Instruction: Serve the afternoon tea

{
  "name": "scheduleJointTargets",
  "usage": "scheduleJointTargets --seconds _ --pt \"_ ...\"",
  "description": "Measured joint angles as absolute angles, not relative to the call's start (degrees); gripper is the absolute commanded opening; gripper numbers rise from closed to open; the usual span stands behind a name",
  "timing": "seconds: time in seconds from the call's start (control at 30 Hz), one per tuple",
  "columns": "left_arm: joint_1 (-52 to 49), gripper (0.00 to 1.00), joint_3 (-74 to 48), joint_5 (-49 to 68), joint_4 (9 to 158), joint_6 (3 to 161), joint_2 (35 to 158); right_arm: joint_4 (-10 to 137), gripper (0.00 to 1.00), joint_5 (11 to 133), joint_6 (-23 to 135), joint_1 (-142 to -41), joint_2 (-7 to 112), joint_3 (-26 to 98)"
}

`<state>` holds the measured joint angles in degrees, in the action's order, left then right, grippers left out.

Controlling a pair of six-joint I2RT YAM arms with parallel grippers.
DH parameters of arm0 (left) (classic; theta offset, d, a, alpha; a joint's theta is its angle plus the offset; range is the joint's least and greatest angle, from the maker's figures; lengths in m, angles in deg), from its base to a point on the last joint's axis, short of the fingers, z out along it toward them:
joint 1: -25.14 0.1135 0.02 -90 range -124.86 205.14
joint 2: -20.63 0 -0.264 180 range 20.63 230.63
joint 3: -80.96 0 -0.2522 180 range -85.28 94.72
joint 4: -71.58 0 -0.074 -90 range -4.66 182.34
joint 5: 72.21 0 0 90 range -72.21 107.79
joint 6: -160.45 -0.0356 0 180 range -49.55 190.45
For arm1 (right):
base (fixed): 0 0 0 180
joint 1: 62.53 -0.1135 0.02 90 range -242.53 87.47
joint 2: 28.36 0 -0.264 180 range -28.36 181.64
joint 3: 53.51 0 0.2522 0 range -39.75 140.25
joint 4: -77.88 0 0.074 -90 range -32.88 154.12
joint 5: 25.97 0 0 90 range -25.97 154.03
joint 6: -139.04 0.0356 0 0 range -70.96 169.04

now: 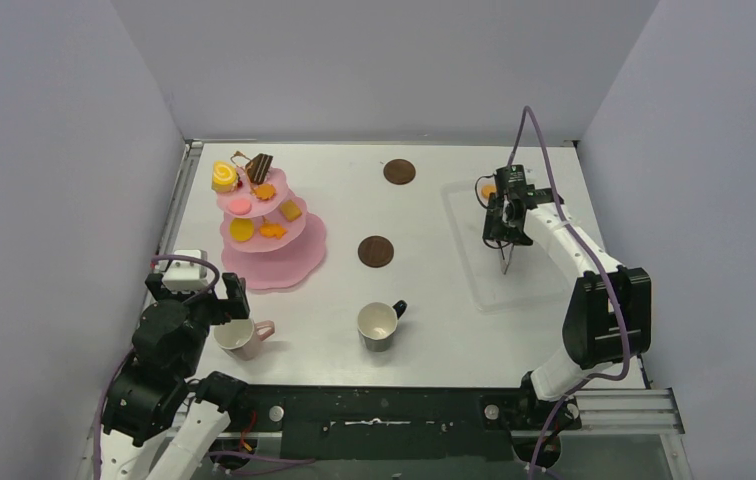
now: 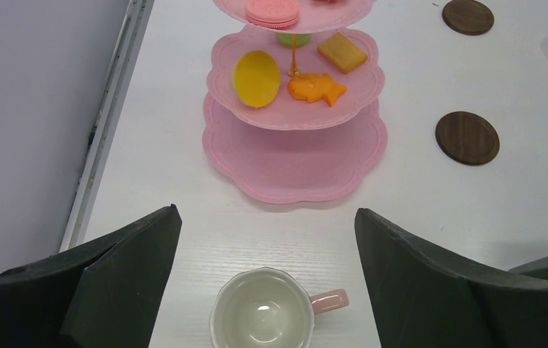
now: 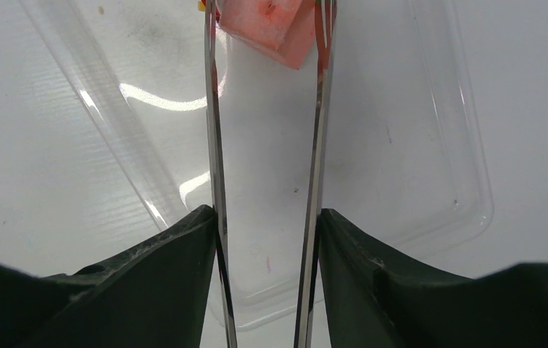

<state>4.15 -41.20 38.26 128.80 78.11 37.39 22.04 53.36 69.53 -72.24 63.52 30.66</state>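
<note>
White table (image 1: 424,300), seen from above. A three-tier pink stand (image 1: 294,262) sits far left with pastries on its upper tiers. A clear tray (image 1: 532,282) lies on the right. The black mug (image 1: 379,326) stands front centre and the pink mug (image 1: 241,337) front left, both off the two brown coasters (image 1: 376,251), which lie mid-table and further back.

My right arm reaches out over the tray, wrist tipped down. The right gripper (image 3: 267,217) is clamped on metal tongs (image 3: 214,145), whose blades flank a pink pastry (image 3: 275,25). I cannot tell whether the pastry is pinched. I would squeeze gently and evenly, then lift straight up before swinging toward the stand, so the piece does not slip out.

My left arm is folded low, with the left gripper (image 2: 265,212) spread wide above the pink mug, touching nothing.
</note>
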Motion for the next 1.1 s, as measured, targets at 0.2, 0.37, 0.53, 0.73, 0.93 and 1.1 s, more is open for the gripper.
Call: scheduleJointTargets --seconds 0.2,0.37,0.53,0.73,0.93,1.1 --pt "4.3 0.89 -41.2 38.3 128.8 78.1 37.4 22.0 0.52 53.3 69.2 -72.2 63.5 30.6" --pt "4.3 0.89 -41.2 38.2 128.8 78.1 37.4 22.0 0.53 53.3 69.2 -71.9 64.3 30.6" --pt "4.4 0.89 -41.2 38.2 128.8 78.1 37.4 21.9 0.44 52.9 69.1 -71.7 64.9 30.6" --pt "4.4 0.89 -41.2 38.2 128.8 78.1 37.4 21.2 0.39 53.0 69.1 -71.5 65.0 30.6" --pt "4.4 0.89 -41.2 38.4 128.8 78.1 37.4 20.3 0.38 54.4 69.2 -71.6 63.0 30.6" --pt "4.7 0.88 -41.2 39.1 128.8 77.7 37.4 19.3 0.37 55.9 69.5 -71.9 59.5 31.5"
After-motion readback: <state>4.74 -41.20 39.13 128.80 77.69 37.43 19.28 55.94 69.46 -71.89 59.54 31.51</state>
